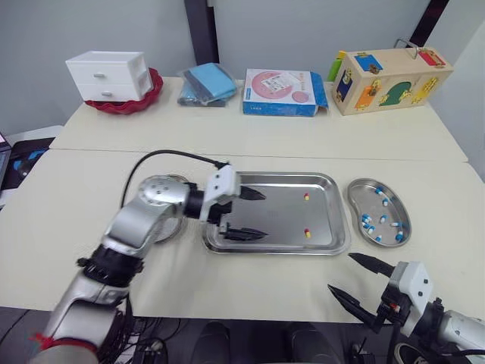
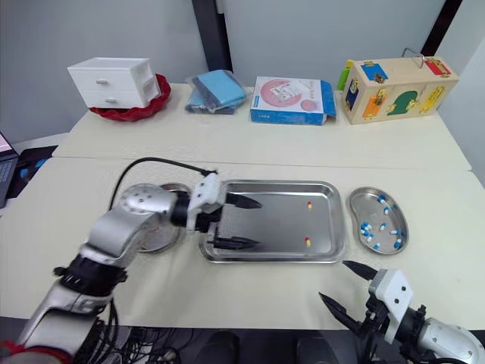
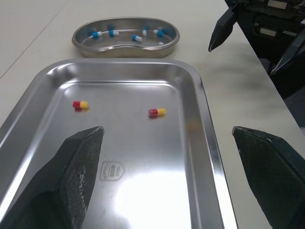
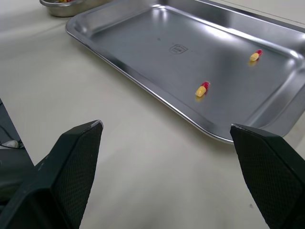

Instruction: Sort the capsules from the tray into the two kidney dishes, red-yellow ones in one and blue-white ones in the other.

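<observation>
Left gripper: fingers apart, holding nothing, over the left end of the tray. Two red-yellow capsules lie ahead of its tips at the tray's right end, one at the back, one at the front, well apart from each other. Right gripper: fingers apart, empty, above the table near the tray's front right corner. Right dish holds blue-white capsules. Left dish sits beside the tray.
</observation>
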### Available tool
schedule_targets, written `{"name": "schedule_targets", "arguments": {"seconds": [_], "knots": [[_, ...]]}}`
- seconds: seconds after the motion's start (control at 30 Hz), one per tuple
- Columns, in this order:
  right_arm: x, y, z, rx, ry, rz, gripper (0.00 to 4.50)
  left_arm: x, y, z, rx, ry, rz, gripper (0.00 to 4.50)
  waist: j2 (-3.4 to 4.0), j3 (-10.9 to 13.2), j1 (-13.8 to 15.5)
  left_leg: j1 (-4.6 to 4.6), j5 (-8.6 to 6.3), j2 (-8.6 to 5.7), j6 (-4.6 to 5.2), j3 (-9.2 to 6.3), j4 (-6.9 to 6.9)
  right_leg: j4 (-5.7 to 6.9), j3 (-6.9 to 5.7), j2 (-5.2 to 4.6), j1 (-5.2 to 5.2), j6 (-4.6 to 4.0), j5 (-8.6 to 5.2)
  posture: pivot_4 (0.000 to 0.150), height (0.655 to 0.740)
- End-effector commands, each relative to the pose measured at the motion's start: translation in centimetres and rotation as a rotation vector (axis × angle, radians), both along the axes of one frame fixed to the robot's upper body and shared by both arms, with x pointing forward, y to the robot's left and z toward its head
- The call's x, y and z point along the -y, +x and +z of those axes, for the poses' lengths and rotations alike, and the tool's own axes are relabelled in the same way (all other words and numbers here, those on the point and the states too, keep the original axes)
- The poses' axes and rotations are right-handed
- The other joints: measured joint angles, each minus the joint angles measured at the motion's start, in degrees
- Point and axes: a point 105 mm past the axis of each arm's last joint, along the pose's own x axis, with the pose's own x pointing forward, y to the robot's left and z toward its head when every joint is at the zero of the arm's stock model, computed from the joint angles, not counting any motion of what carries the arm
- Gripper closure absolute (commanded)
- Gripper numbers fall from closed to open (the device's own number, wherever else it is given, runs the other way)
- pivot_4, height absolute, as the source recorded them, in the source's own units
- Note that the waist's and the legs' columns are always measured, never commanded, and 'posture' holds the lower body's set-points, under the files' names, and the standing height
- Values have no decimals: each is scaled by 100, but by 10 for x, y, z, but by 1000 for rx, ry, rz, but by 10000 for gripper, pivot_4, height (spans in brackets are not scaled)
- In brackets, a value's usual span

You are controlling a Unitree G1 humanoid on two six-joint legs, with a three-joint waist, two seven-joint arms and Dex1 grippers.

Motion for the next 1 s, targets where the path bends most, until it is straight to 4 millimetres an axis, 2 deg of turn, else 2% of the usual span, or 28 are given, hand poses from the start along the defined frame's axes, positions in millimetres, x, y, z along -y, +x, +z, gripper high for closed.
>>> {"name": "schedule_targets", "arguments": {"seconds": [0.03, 0.17, 0.47, 0.57, 0.67, 1.0], "knots": [[-2, 0, 7, 44, 0, -12, 258, 17, 5, 0, 64, 33, -28, 0, 0, 0, -3, -1, 0, 0, 0, 0, 2, 0, 1, 0, 0, 0, 0, 1500, 7400], [-2, -2, 4, 31, -6, -25, 258, 41, 8, -3, 102, 56, -49, 0, 0, 0, -3, 1, 0, 0, 0, 0, 1, 1, 2, 0, 0, 0, 0, 1500, 7400], [2, -10, -3, 16, 6, -55, 258, 68, 0, -40, 145, 145, -118, 0, 1, 0, 7, 0, 0, -2, 0, 0, 2, 0, 2, -1, 2, 0, 0, 1500, 7400], [3, -11, -4, 18, 5, -55, 0, 73, 7, -42, 167, 125, -91, 5498, 0, 0, 4, 0, 0, -2, 0, 0, 2, 0, 2, -1, 2, 0, 0, 1500, 7400], [5, -11, -5, 16, 3, -54, 0, 75, 11, -44, 181, 134, -82, 15114, 1, -1, 0, 2, 0, -2, 0, 0, 1, 2, 3, -1, 2, 0, 0, 1500, 7400], [0, -14, -7, 8, 5, -58, 0, 86, 14, -52, 154, 138, -71, 15114, 1, -1, 9, 0, 0, -4, 0, 0, 2, 1, 2, -1, 2, 0, 0, 1500, 7400]]}}
